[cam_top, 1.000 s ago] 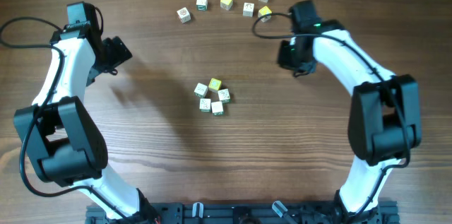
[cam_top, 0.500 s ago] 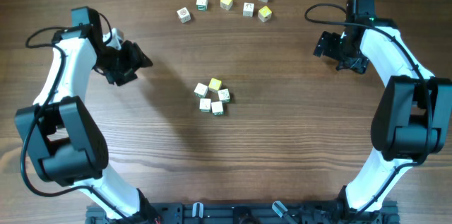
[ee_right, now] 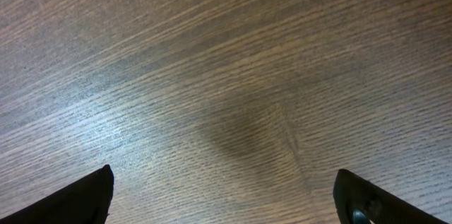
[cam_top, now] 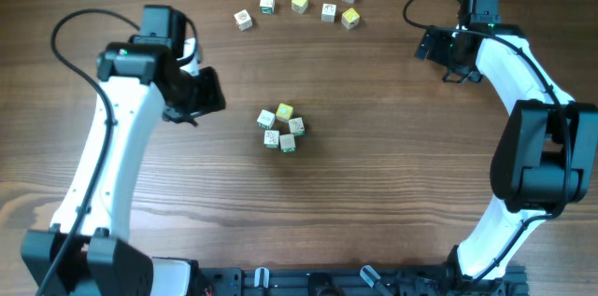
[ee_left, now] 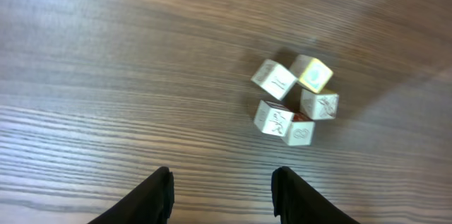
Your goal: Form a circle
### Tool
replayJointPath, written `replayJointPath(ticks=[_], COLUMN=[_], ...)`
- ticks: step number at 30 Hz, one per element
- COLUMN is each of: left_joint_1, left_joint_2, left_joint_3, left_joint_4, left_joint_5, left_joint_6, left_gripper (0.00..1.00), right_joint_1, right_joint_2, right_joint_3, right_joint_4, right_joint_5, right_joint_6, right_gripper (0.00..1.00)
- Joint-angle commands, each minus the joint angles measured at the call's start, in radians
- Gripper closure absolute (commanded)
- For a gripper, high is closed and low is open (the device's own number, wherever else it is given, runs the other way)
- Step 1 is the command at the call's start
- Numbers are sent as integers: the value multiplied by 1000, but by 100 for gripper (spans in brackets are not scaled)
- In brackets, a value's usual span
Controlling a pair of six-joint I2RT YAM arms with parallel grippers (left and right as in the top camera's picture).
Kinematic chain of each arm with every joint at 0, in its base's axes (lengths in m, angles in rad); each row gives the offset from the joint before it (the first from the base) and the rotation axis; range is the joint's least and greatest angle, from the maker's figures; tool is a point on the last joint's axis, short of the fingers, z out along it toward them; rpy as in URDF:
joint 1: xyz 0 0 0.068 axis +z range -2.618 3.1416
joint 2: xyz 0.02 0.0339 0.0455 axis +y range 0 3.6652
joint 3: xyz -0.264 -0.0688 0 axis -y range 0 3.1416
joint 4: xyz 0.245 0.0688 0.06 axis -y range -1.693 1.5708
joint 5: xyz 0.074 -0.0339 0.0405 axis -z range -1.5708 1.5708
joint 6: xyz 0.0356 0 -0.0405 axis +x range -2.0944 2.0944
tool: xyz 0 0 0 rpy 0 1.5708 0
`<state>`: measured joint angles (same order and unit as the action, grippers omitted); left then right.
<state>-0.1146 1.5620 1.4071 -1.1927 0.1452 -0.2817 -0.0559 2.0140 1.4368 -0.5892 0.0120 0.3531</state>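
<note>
Left hand (ee_left: 222, 173) empty, circle (ee_left: 277, 118) ahead, slightly right

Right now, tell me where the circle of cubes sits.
In the overhead view the circle sits mid-table, just right of the left gripper and below the loose cubes.

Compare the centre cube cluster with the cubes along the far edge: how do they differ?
The centre cluster is five cubes packed into a tight ring; the far-edge cubes are more numerous and spread apart. The far-edge cubes include blue ones; the centre cluster shows none. Both are small letter cubes lying on the table.
</note>
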Motion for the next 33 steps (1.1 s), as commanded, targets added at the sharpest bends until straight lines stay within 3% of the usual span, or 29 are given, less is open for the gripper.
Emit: replayJointPath(ticks=[1, 14, 33], left_joint_1=[-107, -219, -322], left_joint_2=[43, 63, 144], left_joint_3=[-35, -362, -396], left_joint_4=[39, 350, 476], left_joint_5=[-74, -84, -121], left_joint_6=[-18, -45, -40], left_gripper=[51, 48, 47], right_joint_1=[2, 2, 2], right_joint_2=[-24, -24, -24], right_joint_3=[14, 14, 14], right_joint_4=[6, 6, 6], right_joint_5=[8, 8, 8], right_joint_6=[-10, -10, -10], right_gripper=[0, 0, 0])
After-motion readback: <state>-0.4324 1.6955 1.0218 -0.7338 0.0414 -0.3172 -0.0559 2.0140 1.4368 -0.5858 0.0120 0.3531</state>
